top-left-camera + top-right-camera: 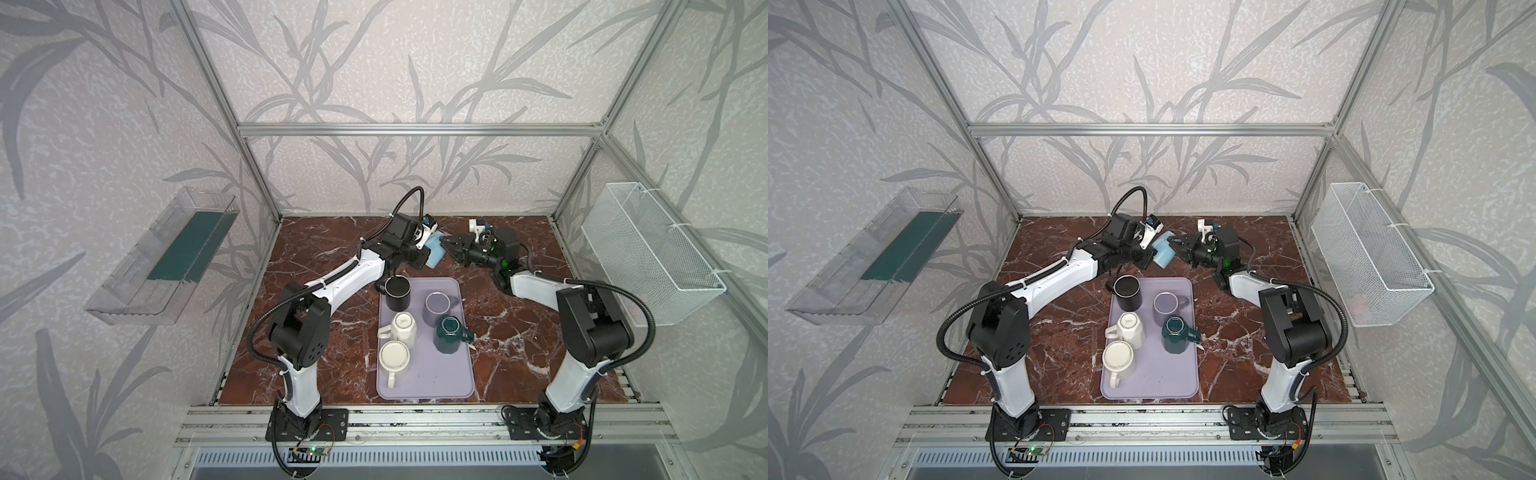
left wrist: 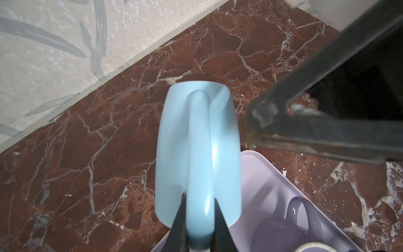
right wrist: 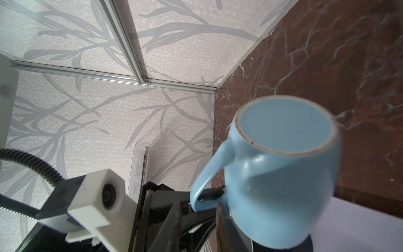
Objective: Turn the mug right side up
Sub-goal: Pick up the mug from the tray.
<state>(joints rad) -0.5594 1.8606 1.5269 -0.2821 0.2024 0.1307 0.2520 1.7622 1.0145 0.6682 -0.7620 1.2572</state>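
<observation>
A light blue mug (image 1: 436,251) (image 1: 1163,251) hangs in the air over the back of the table, behind the tray, tilted on its side. My left gripper (image 2: 199,200) (image 1: 427,250) is shut on its handle, one finger on each side. In the right wrist view the mug (image 3: 283,196) turns its unglazed base ring toward the camera. My right gripper (image 3: 198,204) (image 1: 446,242) stands right beside the mug's body, its jaws a little apart and gripping nothing. In the left wrist view its fingertips (image 2: 253,124) sit just off the mug (image 2: 174,152).
A lilac tray (image 1: 424,386) in the middle of the marble table carries a black mug (image 1: 397,293), a lilac mug (image 1: 438,307), a white mug (image 1: 403,328), a cream mug (image 1: 394,357) and a dark green mug (image 1: 449,334). A wire basket (image 1: 652,249) hangs right, a clear bin (image 1: 162,257) left.
</observation>
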